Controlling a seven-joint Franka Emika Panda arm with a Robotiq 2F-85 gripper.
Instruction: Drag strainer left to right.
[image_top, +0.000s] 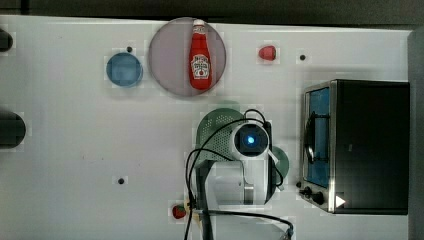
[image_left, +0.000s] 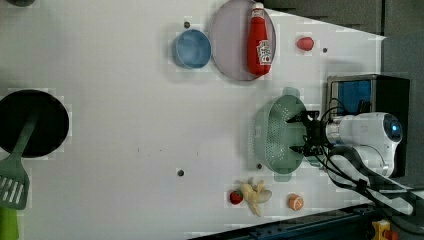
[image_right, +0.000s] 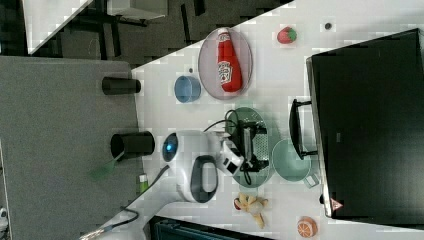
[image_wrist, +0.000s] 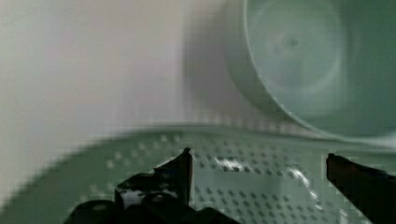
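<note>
The strainer (image_left: 276, 136) is a pale green perforated colander lying on the white table (image_left: 125, 125), just left of the toaster oven in the left view. In the top view the strainer (image_top: 214, 131) is partly covered by my arm. My gripper (image_left: 296, 134) hangs open over the strainer's basin, on the side nearest the oven, with nothing between its fingers. In the wrist view the gripper (image_wrist: 259, 170) has both dark fingertips (image_wrist: 181, 169) spread over the strainer's holes (image_wrist: 243, 186). A smooth green bowl (image_wrist: 303, 60) stands just beyond the rim, between strainer (image_right: 251, 122) and oven.
A black toaster oven (image_top: 365, 145) stands close on the top view's right. A grey plate (image_top: 170, 55) carries a ketchup bottle (image_top: 200, 56), next to a blue bowl (image_top: 124, 69). Toy fruit (image_left: 255, 195) lies near the table edge. A black cup (image_left: 32, 122) and spatula (image_left: 14, 180) sit far off.
</note>
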